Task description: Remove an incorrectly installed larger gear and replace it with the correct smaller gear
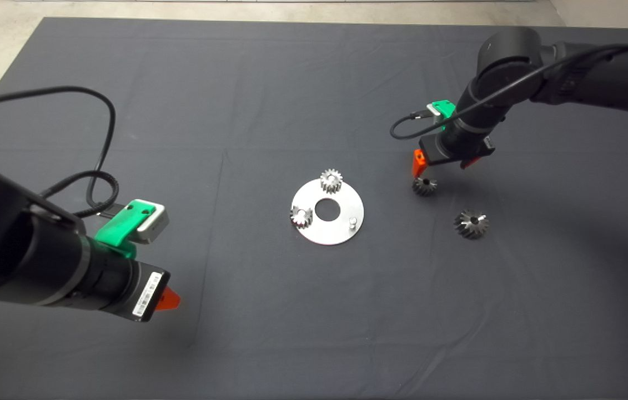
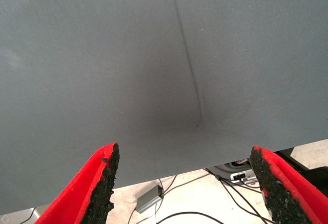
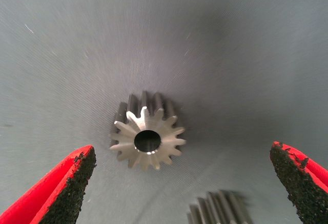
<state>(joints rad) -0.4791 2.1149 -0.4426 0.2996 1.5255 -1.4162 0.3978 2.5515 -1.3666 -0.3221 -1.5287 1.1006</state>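
Observation:
The smaller gear [image 1: 425, 186] lies on the mat, right of a round steel plate [image 1: 341, 233]. My right gripper [image 1: 443, 165] hovers just above and behind it, open, its fingers apart on either side. In the right wrist view the smaller gear [image 3: 147, 138] lies flat between the open fingers of the gripper [image 3: 182, 152], untouched. The larger gear [image 1: 471, 224] lies on the mat further right and nearer; its edge shows in the right wrist view [image 3: 218, 211]. My left gripper [image 1: 166, 300] waits at the lower left, open and empty [image 2: 183, 155].
The plate holds two small gears, one at its far edge [image 1: 331, 180] and one at its left edge [image 1: 301, 215], and a bare peg [image 1: 352, 221] at its right. The left wrist view shows bare mat and cables on the floor [image 2: 174, 203] beyond its edge.

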